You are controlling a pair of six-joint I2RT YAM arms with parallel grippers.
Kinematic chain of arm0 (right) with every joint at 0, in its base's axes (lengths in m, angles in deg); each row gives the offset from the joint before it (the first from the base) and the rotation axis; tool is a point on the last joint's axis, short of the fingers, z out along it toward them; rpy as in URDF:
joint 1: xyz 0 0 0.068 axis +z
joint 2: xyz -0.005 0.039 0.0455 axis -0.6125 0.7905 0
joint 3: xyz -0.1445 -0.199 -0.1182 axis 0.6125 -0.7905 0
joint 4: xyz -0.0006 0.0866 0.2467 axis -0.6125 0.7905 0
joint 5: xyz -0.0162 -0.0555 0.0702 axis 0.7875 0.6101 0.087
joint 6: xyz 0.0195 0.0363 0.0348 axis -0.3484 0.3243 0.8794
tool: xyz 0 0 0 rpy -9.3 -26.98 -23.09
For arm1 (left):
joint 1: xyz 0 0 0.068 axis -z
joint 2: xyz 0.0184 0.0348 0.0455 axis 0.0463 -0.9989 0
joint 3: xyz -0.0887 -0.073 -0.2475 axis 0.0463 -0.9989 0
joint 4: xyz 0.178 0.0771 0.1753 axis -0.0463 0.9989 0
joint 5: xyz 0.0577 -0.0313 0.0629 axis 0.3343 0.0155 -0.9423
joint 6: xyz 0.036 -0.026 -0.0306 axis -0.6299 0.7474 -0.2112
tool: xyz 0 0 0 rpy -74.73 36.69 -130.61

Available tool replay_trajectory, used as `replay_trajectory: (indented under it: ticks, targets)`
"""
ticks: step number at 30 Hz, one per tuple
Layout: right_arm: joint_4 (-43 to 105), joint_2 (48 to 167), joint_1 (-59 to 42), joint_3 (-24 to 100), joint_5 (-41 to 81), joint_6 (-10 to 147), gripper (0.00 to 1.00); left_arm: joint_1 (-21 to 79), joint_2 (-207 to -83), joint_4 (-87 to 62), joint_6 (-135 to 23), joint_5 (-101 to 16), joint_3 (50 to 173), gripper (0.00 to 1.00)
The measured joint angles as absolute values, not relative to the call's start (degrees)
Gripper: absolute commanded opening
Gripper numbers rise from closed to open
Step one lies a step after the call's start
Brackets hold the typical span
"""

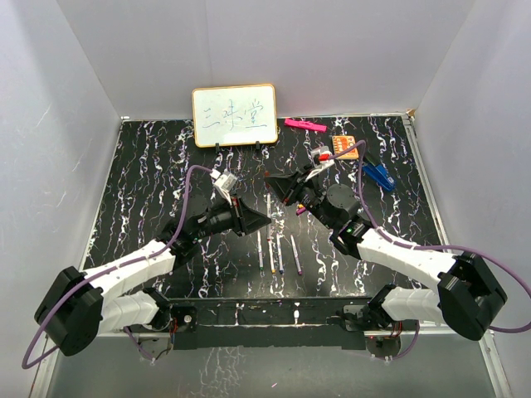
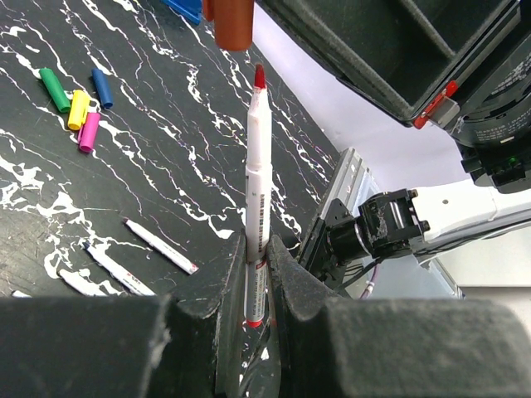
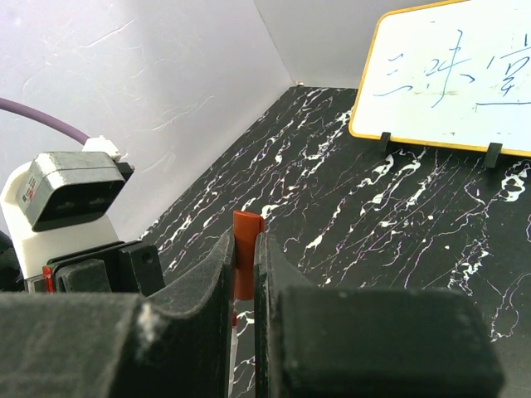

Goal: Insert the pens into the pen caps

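Left tool (image 2: 256,257) is clamped on a thin white pen (image 2: 258,157) with a red tip, and right tool (image 3: 243,257) is clamped on the short red cap (image 3: 247,225). The desk (image 1: 149,182) under them is black with white veins, with white walls (image 1: 75,83) around. The red cap is just above the pen tip, not touching it; other pens (image 1: 280,253) lie on the desk.

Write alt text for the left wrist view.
The left arm's black jaws clamp a thin white pen with a red tip, its tip just below a red-orange plastic cap at the top edge. Behind, on the black white-veined table, lie four short plastic caps, green, yellow, blue and magenta, and several more white pens.
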State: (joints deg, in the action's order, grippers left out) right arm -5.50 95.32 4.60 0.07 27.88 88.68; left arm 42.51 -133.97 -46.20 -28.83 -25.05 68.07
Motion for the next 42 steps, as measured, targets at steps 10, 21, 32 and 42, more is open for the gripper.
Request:
replay_trajectory:
  ticks: [10, 21, 32, 42]
  targets:
    - [-5.50, 95.26, 4.84, 0.07, 28.16, 88.68, 0.00, 42.53, -133.07, -46.20, -29.16, -26.34, 68.07, 0.00]
    - [-5.52, 95.19, 4.95, 0.07, 28.55, 88.68, 0.00, 42.53, -133.14, -46.09, -29.16, -26.29, 68.07, 0.00]
    - [-5.50, 95.21, 4.99, 0.09, 28.53, 88.68, 0.00, 42.53, -133.16, -44.96, -29.20, -26.40, 68.07, 0.00]
    - [-5.48, 95.21, 5.37, 0.09, 28.47, 88.68, 0.00, 42.53, -133.14, -44.89, -29.57, -28.00, 68.07, 0.00]
